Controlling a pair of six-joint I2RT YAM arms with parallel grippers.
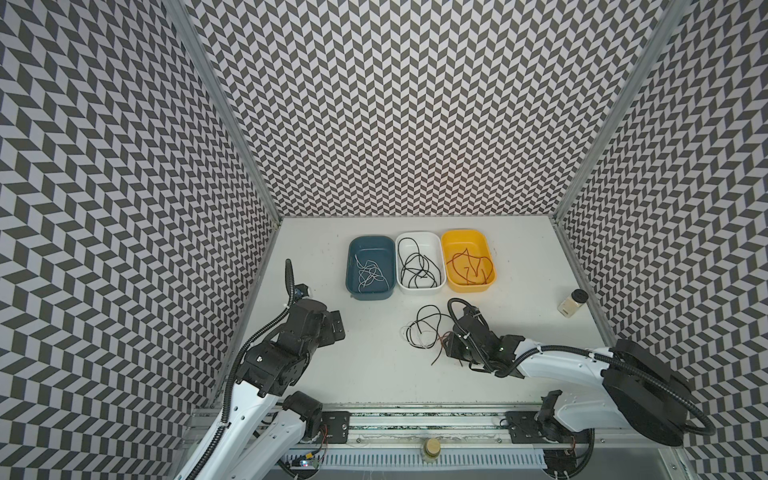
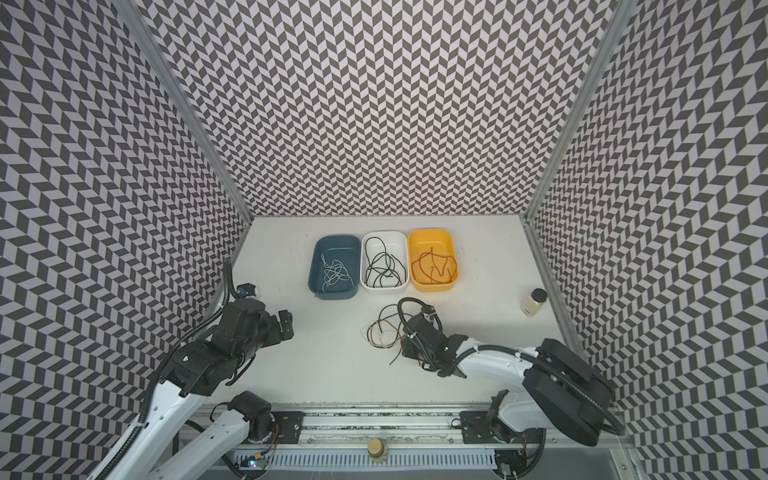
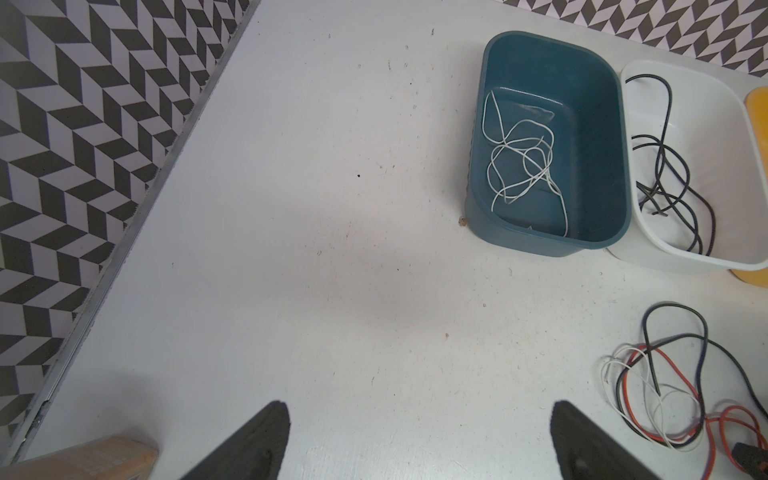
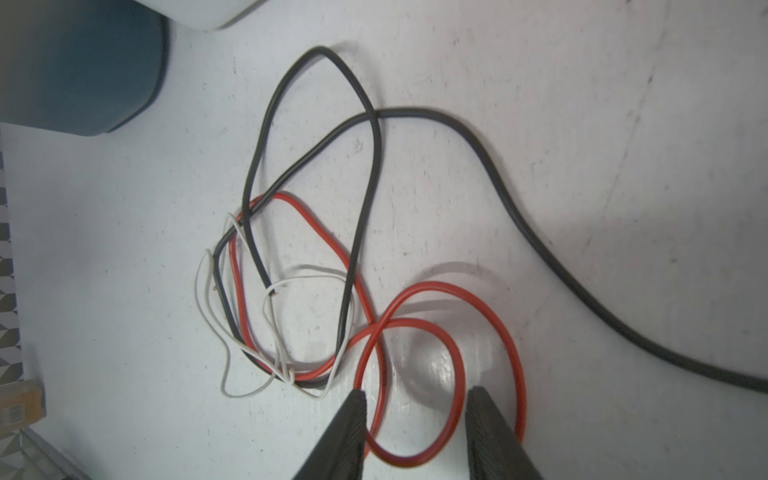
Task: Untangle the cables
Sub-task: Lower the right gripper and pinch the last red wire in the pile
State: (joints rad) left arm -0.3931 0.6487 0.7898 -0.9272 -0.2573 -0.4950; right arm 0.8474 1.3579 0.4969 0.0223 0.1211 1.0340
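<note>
A tangle of cables (image 1: pixel 424 332) (image 2: pixel 384 330), black, white and red-orange, lies on the white table in front of the trays. In the right wrist view a black cable (image 4: pixel 376 137) loops over a red cable (image 4: pixel 461 374) and a thin white cable (image 4: pixel 198 291). My right gripper (image 4: pixel 416 390) (image 1: pixel 452 345) is low over the tangle's right side. Its jaws stand apart with a red loop lying between the tips, not pinched. My left gripper (image 3: pixel 419 405) (image 1: pixel 336 328) hangs wide open over bare table to the left, holding nothing.
Three trays stand in a row behind the tangle: blue tray (image 1: pixel 371 238) with a white cable, white tray (image 1: pixel 417 234) with black cable, yellow tray (image 1: pixel 463 231) with red cable. A small jar (image 1: pixel 572 303) stands at the right wall. Patterned walls enclose three sides.
</note>
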